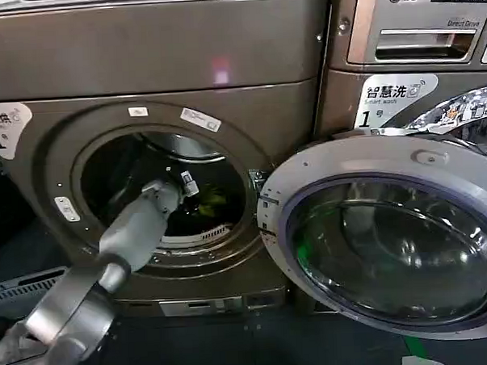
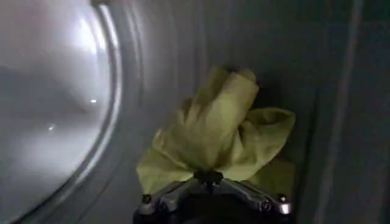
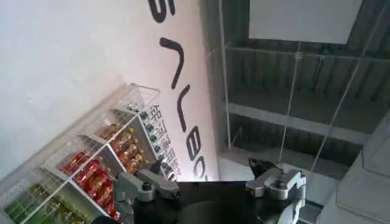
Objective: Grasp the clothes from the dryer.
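At frame centre, the left gripper (image 1: 192,194) reached inside the dryer (image 1: 154,73), fingers pinched on the yellow-green clothes (image 2: 216,137); the right gripper (image 3: 210,179) stood spread.

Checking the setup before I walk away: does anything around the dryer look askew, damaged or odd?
Nothing stands out. The dryer has its door swung wide open, the left gripper is inside the drum, shut on the crumpled clothes. The right gripper is open, away from the machine, facing a snack rack.

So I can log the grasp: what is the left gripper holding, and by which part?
The left gripper, inside the dryer, is shut on the clothes, pinching their near bunched edge.
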Controlling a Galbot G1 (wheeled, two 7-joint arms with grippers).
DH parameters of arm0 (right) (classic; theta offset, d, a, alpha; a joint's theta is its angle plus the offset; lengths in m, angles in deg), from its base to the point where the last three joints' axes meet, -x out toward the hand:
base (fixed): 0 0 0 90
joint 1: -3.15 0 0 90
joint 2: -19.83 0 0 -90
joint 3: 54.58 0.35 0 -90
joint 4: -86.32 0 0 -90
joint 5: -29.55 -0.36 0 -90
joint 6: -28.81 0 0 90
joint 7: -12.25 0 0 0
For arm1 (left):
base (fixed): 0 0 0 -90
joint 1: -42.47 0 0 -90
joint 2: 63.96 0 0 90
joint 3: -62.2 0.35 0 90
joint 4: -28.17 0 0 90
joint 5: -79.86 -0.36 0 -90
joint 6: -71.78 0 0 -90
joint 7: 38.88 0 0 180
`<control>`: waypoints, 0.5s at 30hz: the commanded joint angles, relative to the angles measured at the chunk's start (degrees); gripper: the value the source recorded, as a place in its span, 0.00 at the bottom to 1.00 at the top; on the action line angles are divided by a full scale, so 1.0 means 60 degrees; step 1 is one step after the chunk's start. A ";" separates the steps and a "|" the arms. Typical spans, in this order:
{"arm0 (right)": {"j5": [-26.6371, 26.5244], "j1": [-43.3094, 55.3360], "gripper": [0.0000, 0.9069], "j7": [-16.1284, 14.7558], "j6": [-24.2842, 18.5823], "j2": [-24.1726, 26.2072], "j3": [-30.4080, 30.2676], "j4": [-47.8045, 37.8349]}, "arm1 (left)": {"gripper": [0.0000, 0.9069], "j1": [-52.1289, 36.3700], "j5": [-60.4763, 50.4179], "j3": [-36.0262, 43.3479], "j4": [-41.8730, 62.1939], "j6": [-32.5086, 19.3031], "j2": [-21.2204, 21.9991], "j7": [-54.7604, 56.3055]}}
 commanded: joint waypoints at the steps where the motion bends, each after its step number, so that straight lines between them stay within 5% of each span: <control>1: 0.0015 0.0074 1.00 -0.0011 -0.0024 -0.0008 -0.0100 0.0035 | 0.00 0.1112 0.2277 -0.0828 -0.1419 0.0216 -0.0166 0.2709; 15: 0.0019 0.0117 1.00 -0.0043 -0.0098 0.0034 -0.0135 0.0019 | 0.00 0.2155 0.5884 -0.2286 -0.3324 -0.0227 -0.0035 0.4843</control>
